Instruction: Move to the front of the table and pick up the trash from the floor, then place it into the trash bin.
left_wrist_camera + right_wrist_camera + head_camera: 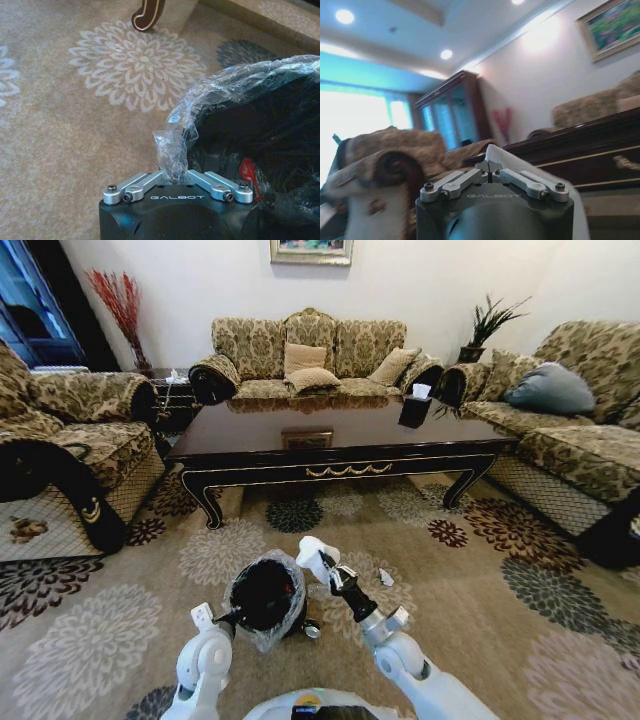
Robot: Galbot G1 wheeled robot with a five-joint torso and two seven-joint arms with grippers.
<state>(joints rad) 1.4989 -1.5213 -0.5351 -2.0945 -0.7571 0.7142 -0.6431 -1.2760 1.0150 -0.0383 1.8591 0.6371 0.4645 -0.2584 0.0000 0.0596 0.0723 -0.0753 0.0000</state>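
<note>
Left gripper [172, 172]: pinching the trash bin's [264, 595] crinkly clear liner rim.
Right gripper [322, 562]: clamped on white folded paper [309, 552], beside the bin rim.
Table [340, 472]: well apart, open carpet between.

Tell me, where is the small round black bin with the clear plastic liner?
In the head view the small round black bin stands on the carpet before the dark table, its liner pinched by the left gripper.

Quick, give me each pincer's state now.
Left pincer: shut on the trash bin, pinching its bag rim.
Right pincer: shut on the white folded paper, beside the bin.
</note>
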